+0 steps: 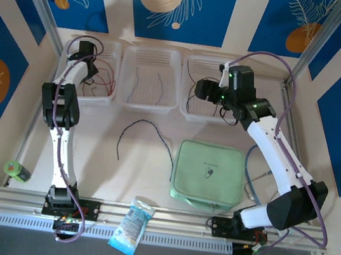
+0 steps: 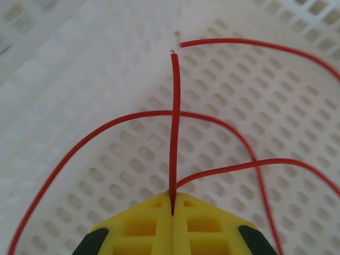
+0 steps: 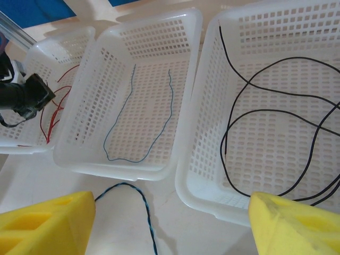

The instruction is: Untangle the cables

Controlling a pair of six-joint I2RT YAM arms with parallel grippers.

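Left fingers point(image 2: 141, 228) clamped on red cable point(image 2: 174, 127), tip straight ahead. Right fingers point(image 3: 45, 223) apart. Judged best: release low into basket point(image 2: 74, 69).

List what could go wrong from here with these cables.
1. The left gripper is shut on one red cable that crosses other red cables; pulling may drag those along.
2. It pinches close to the cable's free end, so the cable might slip out.
3. The open right gripper hangs near the right basket rim; lowering could strike it instead of reaching the black cables.
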